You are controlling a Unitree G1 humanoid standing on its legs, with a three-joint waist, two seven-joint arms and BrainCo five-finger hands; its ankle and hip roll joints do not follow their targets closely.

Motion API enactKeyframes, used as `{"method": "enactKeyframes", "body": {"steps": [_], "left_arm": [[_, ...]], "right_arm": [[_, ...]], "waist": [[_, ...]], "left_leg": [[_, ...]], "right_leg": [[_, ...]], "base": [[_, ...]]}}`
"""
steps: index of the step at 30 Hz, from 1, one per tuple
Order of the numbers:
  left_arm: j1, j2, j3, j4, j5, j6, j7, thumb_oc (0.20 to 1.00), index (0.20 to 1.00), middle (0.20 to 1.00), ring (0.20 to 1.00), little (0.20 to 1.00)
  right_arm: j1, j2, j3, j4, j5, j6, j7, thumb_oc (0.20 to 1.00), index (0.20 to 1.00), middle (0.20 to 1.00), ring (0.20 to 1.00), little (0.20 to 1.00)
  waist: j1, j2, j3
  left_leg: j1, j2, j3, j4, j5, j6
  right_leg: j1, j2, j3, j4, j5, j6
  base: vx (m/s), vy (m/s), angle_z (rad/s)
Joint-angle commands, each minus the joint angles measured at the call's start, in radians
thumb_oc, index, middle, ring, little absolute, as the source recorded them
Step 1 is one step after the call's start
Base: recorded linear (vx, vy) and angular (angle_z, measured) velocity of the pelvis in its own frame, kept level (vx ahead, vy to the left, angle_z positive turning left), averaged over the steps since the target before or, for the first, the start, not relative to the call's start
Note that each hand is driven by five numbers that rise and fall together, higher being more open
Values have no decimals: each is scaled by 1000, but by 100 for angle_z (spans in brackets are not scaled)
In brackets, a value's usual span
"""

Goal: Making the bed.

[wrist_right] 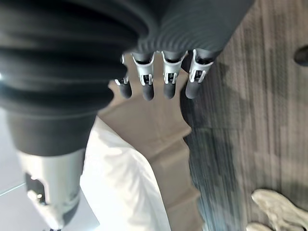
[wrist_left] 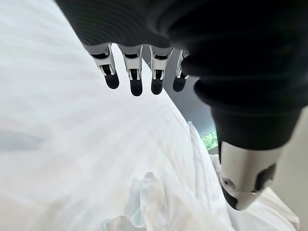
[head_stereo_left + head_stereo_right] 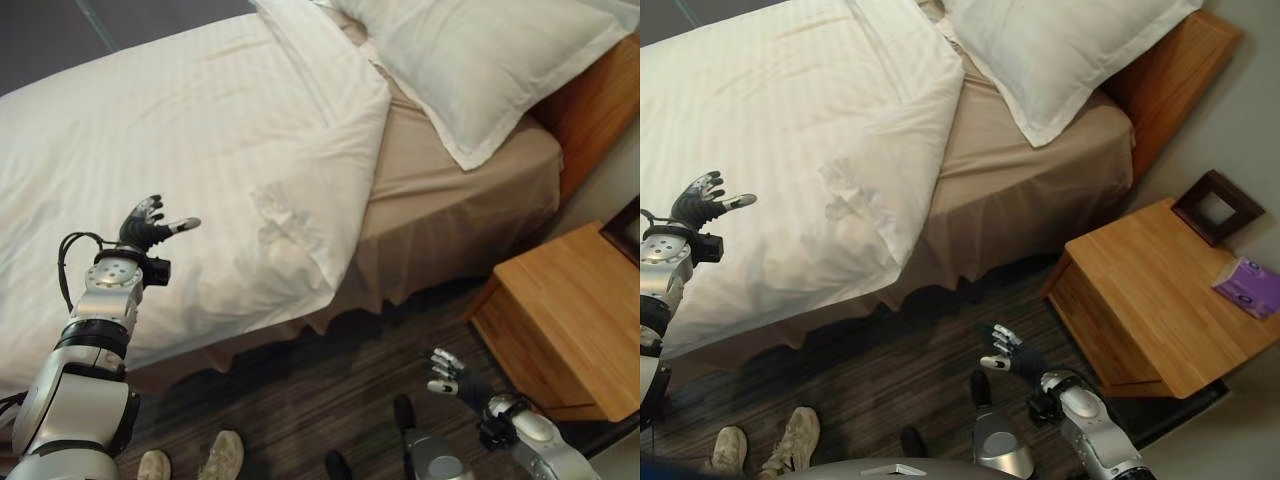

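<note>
Left eye view: white duvet [image 3: 170,150] covers the bed [image 3: 460,200], its corner overhanging the near edge; pillow [image 3: 480,60] at the head; left hand [image 3: 150,228] hovers spread above it; bare floor [image 3: 300,400] below. Right eye view: right hand [image 3: 1005,355] relaxed, empty, above the floor beside the nightstand [image 3: 1150,290]; a person's shoes [image 3: 765,445] nearby.

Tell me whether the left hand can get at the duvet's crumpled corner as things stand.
Probably yes. The left hand hovers open over the duvet, and the crumpled corner lies just beside it with nothing between them. The right hand hangs over the floor, out of the way.
</note>
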Motion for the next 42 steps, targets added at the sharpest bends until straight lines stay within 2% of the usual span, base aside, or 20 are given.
{"method": "enactKeyframes", "body": {"steps": [1, 15, 23, 31, 34, 35, 42], "left_arm": [[-190, 112, -21, 66, 25, -29, 8, 1000, 1000, 1000, 1000, 1000], [-387, 150, -101, 80, -20, -53, 69, 1000, 1000, 1000, 1000, 1000], [-491, 145, -158, 95, 0, -55, 82, 1000, 1000, 1000, 1000, 1000], [-567, 81, -191, 89, -13, -67, 109, 1000, 1000, 1000, 1000, 1000], [-587, 63, -196, 113, 7, -54, 122, 1000, 1000, 1000, 1000, 1000], [-586, 58, -190, 135, 20, -41, 125, 1000, 1000, 1000, 1000, 1000], [-559, -6, -127, 200, 22, -7, 163, 1000, 1000, 1000, 1000, 1000]], "right_arm": [[-43, 4, 10, -37, 51, -35, 31, 1000, 1000, 1000, 1000, 1000], [-16, 4, -12, -25, 115, -35, 29, 1000, 1000, 1000, 1000, 1000], [0, -6, -27, -29, 129, -41, 34, 1000, 1000, 1000, 1000, 1000], [-10, -7, -15, -29, 158, -50, 25, 1000, 1000, 1000, 1000, 1000], [-21, -2, -15, -31, 166, -58, 6, 1000, 1000, 1000, 1000, 1000], [-20, 1, -19, -35, 171, -60, 0, 1000, 1000, 1000, 1000, 1000], [-9, 17, -19, -36, 190, -71, -44, 1000, 1000, 1000, 1000, 1000]], "waist": [[-11, -12, 52], [-44, 14, 96], [-80, 27, 130], [-112, 37, 174], [-125, 37, 198], [-127, 45, 204], [-134, 44, 263]], "left_leg": [[-41, 15, -24, 9, 39, -54], [-147, 20, -17, 9, 61, -72], [-195, 21, 6, 9, 64, -81], [-250, 26, 26, 9, 65, -88], [-273, 26, 39, 9, 64, -89], [-272, 25, 32, 9, 36, -94], [-317, 20, 45, 9, 37, -92]], "right_leg": [[32, -39, 14, 12, -71, 114], [-84, -25, 46, 12, -56, 107], [-150, -14, 73, 12, -48, 104], [-219, -1, 99, 12, -34, 101], [-250, 4, 112, 12, -27, 102], [-251, 6, 118, 12, -52, 110], [-300, 14, 131, 12, -42, 107]], "base": [[-45, -7, -14], [10, -29, -1], [27, -19, -8], [8, -11, -10], [11, 8, -17], [72, 47, -10], [-18, -7, -8]]}}
